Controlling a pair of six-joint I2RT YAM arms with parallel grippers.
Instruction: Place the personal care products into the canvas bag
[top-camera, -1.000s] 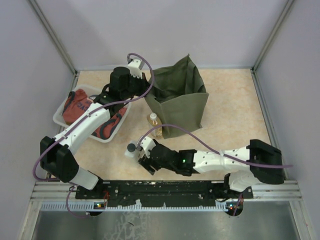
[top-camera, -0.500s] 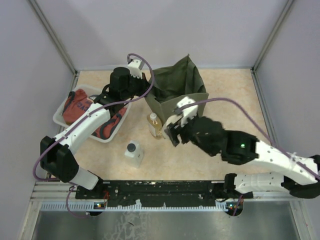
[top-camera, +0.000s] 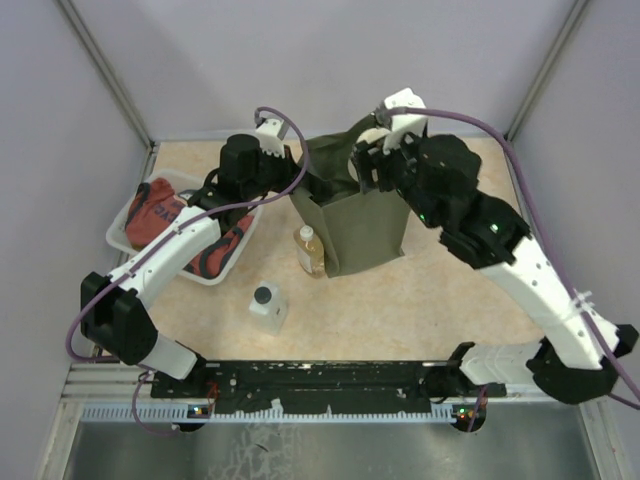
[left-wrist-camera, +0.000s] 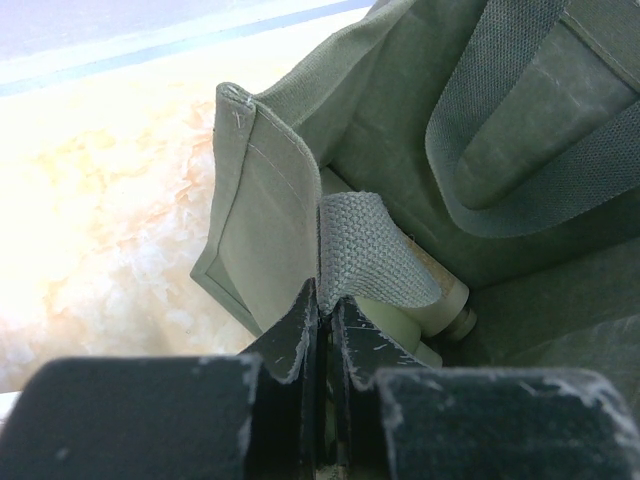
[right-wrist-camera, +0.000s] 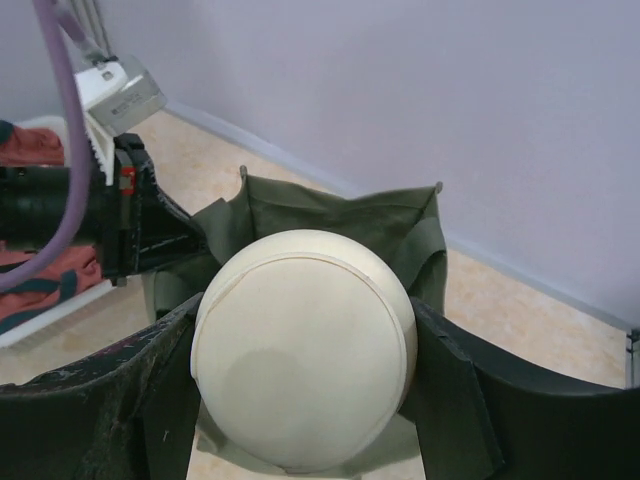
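Five care products are visible: one amber bottle (top-camera: 309, 250), one grey bottle (top-camera: 267, 305) with black cap, one cream-lidded jar (right-wrist-camera: 300, 360), two pale bottles (left-wrist-camera: 445, 297). One canvas bag (top-camera: 365, 230). One white plastic tray (top-camera: 114, 234).

Open olive canvas bag (top-camera: 366, 228) beneath the right tool (top-camera: 369, 161)

The left arm (top-camera: 170, 248) and right arm (top-camera: 540, 295) have white shells, black joints and looping purple cables (top-camera: 480, 122).

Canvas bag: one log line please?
left gripper: pinching canvas bag rim | right gripper: cream jar above bag | amber bottle, grey bottle: outside
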